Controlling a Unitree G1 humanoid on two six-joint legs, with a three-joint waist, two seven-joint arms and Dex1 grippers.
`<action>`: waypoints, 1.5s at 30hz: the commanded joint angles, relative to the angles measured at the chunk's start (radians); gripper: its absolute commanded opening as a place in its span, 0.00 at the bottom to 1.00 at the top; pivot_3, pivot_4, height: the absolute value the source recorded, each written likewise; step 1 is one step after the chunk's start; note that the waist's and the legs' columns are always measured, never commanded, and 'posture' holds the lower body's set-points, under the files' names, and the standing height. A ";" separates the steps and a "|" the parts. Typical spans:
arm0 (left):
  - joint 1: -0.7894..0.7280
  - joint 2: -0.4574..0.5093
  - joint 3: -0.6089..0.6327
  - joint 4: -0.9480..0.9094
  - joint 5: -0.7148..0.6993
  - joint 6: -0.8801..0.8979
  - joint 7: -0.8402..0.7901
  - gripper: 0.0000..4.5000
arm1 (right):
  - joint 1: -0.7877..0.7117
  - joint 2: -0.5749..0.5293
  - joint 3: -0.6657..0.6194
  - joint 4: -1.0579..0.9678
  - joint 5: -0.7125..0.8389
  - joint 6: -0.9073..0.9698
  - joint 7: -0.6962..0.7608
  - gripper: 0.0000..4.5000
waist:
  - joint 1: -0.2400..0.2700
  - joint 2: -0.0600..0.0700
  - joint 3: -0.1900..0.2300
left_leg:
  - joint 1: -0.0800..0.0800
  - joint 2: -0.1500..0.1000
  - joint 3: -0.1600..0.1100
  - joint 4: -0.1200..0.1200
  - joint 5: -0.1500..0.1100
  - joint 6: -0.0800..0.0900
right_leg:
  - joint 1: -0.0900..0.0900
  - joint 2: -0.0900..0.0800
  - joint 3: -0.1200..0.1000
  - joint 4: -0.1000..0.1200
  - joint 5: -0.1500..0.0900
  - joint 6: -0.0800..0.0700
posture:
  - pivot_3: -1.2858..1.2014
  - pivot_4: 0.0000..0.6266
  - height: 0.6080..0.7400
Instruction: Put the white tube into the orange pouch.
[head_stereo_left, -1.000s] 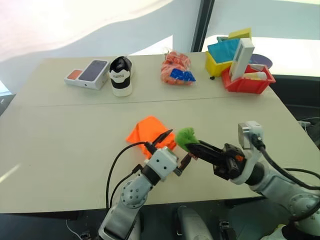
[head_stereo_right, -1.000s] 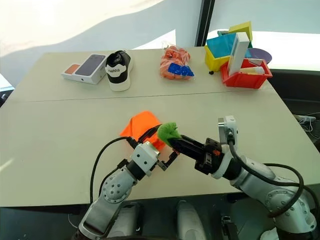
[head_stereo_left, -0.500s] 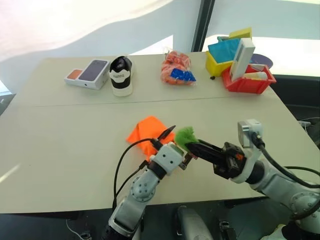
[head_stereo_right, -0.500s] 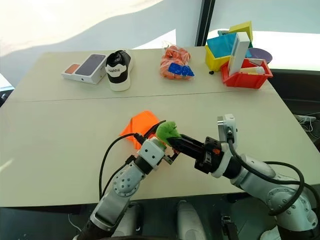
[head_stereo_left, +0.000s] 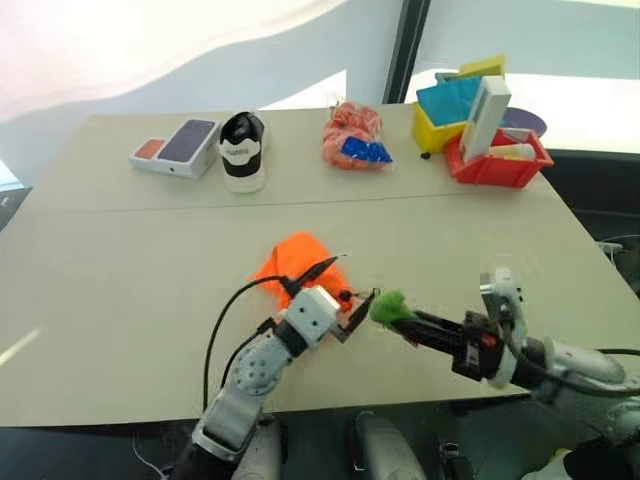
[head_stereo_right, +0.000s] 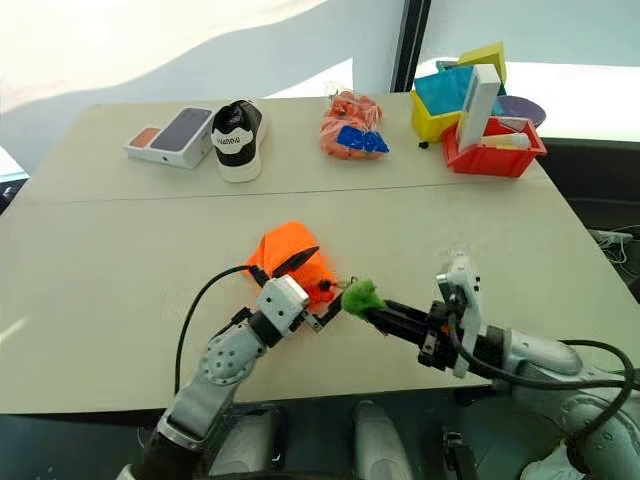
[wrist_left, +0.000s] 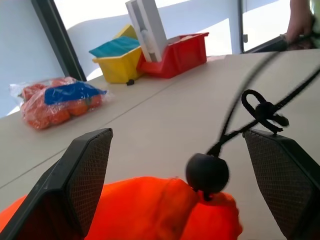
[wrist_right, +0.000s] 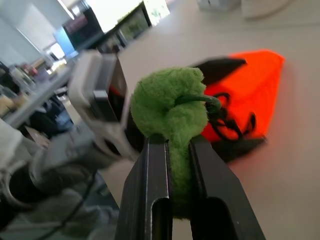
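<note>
A: My right gripper (wrist_right: 172, 150) is clamped on the green fuzzy ring (wrist_right: 170, 112); my left gripper (wrist_left: 185, 175) is spread wide at the orange pouch (head_stereo_left: 300, 262), mid-table near the front edge.

B: White tube?

A: In the red bin, back right.

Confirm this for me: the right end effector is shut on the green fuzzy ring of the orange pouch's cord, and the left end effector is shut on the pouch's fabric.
One part is wrong. The left end effector is open, not shut on fabric: the left wrist view shows its two fingers spread wide on either side of the orange pouch. The rest holds: the right end effector is shut on the green fuzzy ring of the cord.
</note>
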 joint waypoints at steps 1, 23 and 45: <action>0.037 0.099 0.066 -0.070 -0.097 0.005 -0.114 0.99 | 0.048 -0.078 -0.015 0.020 -0.218 -0.064 0.070 0.00 | -0.003 0.000 0.000 | 0.000 0.000 0.000 0.000 0.000 0.000 | 0.000 0.000 0.000 0.000 0.000 0.000 | 0.52 0.24 1.00; -0.053 0.183 0.059 -0.056 -0.099 0.248 -0.230 1.00 | 0.024 -0.061 0.057 0.205 -0.688 -0.333 0.231 0.81 | 0.015 0.000 0.000 | 0.000 0.000 0.002 0.000 0.000 0.000 | 0.001 -0.001 0.000 -0.002 0.000 0.000 | 0.52 0.24 1.00; 0.047 0.458 0.392 0.126 -0.273 0.052 -0.427 0.01 | -0.083 0.009 0.106 0.154 -0.701 -0.299 0.266 0.83 | 0.001 0.001 -0.001 | 0.001 0.001 0.002 -0.001 0.000 0.000 | 0.000 -0.001 0.000 0.000 0.000 -0.001 | 0.52 0.24 1.00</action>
